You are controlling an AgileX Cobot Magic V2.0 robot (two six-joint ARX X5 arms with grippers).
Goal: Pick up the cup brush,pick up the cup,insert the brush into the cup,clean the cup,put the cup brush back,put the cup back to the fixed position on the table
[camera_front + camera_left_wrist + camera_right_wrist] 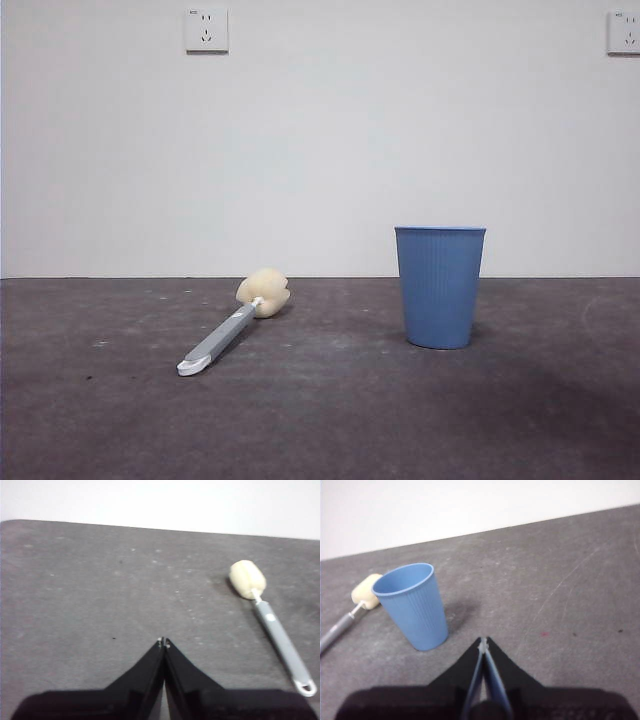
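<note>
The cup brush [232, 327] lies flat on the table [330, 420], left of centre, its cream sponge head toward the wall and its white looped tip toward the front. The light blue ribbed cup [439, 286] stands upright to its right. In the left wrist view the brush [272, 625] lies off to one side of my left gripper [164, 641], which is shut and empty above bare table. In the right wrist view the cup [414, 606] stands apart from my right gripper [483, 642], which is shut and empty; the brush head [365, 591] shows behind the cup.
A white wall [320, 140] with two sockets [206, 30] stands behind the table's far edge. Neither arm shows in the front view.
</note>
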